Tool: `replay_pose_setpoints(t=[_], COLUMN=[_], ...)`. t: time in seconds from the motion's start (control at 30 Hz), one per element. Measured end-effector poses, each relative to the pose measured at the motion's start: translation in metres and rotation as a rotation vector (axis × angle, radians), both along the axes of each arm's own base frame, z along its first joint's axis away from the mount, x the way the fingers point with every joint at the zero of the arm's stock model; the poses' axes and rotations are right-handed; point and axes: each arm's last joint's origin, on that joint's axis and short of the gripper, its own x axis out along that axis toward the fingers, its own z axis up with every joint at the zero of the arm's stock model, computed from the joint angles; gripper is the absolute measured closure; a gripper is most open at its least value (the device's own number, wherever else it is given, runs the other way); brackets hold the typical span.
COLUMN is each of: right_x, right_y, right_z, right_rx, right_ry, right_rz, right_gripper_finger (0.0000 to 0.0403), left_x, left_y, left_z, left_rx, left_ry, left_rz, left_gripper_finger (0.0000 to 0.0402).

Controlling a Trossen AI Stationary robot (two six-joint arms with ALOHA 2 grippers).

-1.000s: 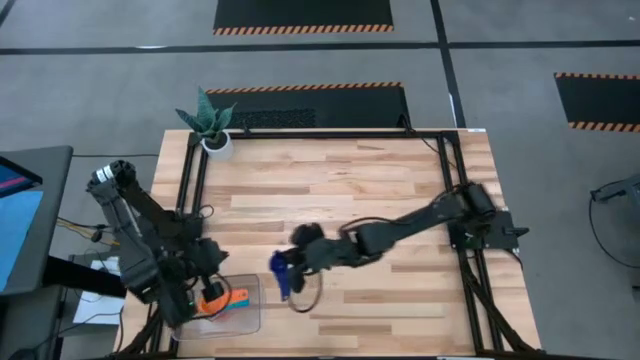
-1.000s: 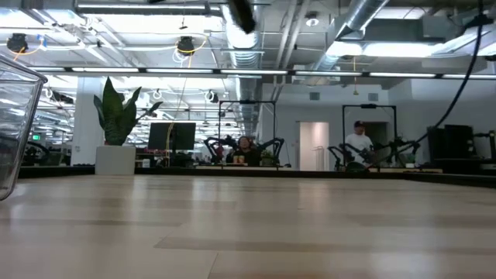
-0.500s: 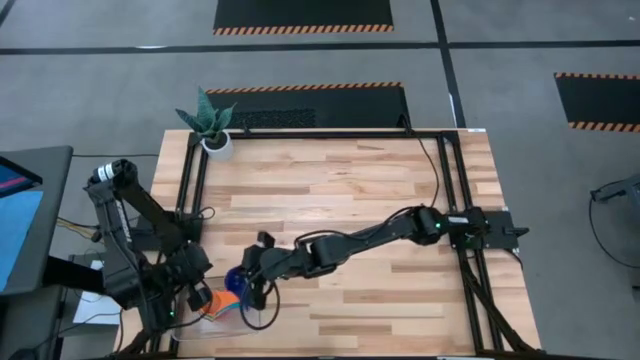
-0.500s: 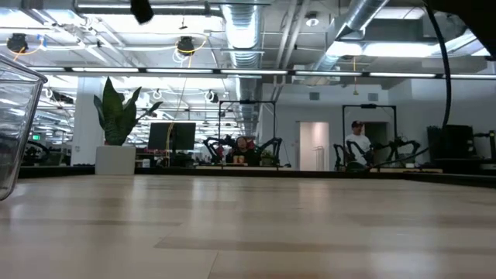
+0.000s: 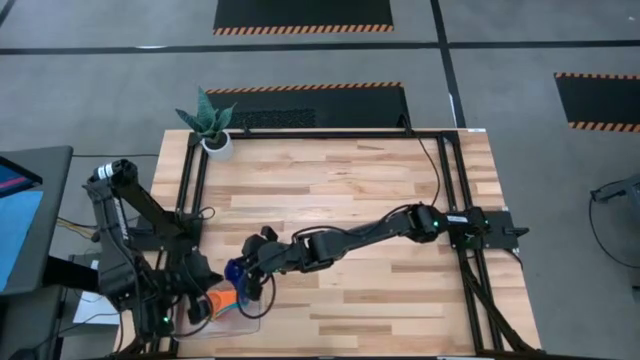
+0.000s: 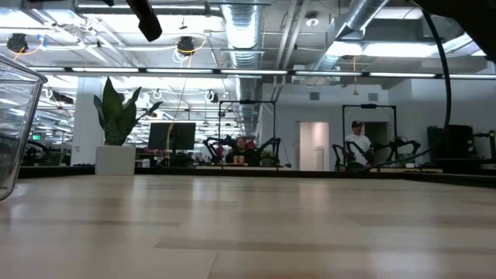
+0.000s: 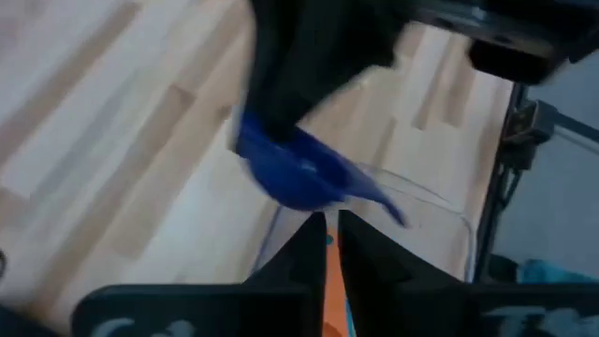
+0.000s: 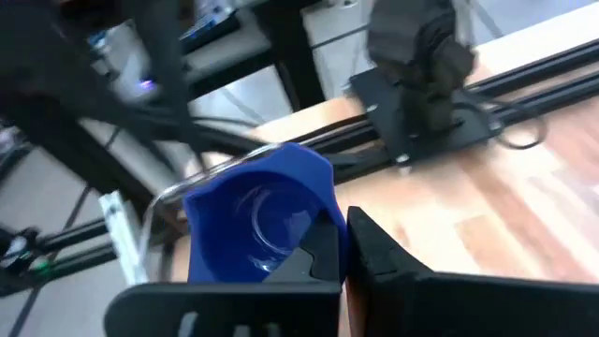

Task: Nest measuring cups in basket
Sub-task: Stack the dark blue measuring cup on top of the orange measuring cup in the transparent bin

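Holding one blue cup, right gripper pinched on it above basket. One orange cup in basket below left gripper. Two arms at bench.

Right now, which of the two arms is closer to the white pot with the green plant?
Neither by much, perhaps the left. The left gripper is by the clear plastic basket at the near-left corner; the right gripper holds a blue plastic measuring cup beside it. The white plant pot stands at the far edge.

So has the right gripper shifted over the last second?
Yes. In the high view the right gripper, shut on the dark blue cup, has travelled left across the table, away from its base and to the basket edge.
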Motion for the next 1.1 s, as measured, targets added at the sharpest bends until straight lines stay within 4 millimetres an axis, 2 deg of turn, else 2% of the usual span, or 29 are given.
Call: replay_pose_setpoints(t=[0.23, 0.43, 0.57, 0.77, 0.97, 1.1], right_x=[0.002, 0.002, 0.003, 0.004, 0.0, -0.003], right_y=[-0.011, -0.012, -0.014, -0.014, -0.01, -0.005], right_z=[0.0, 0.001, 0.004, 0.011, 0.0, -0.002], right_rx=[-0.008, -0.007, -0.011, 0.008, -0.021, -0.002], right_ry=[-0.001, -0.019, -0.053, -0.121, -0.004, 0.012], right_rz=[-0.045, -0.176, -0.222, -0.219, -0.21, -0.212], right_gripper_finger=[0.0396, 0.0398, 0.0398, 0.0398, 0.0398, 0.0398], left_x=[0.008, 0.016, 0.022, 0.027, 0.022, 0.021], left_y=[0.005, 0.01, 0.015, 0.02, 0.029, 0.032], left_z=[-0.001, -0.001, -0.001, -0.002, -0.004, -0.003], left_rx=[-0.019, -0.024, -0.035, -0.043, 0.003, 0.021], left_ry=[0.045, 0.039, 0.037, 0.093, 0.187, 0.173], left_rz=[0.031, 0.091, 0.139, 0.15, 0.198, 0.23], left_gripper_finger=[0.0313, 0.0242, 0.0209, 0.0191, 0.0191, 0.0191])
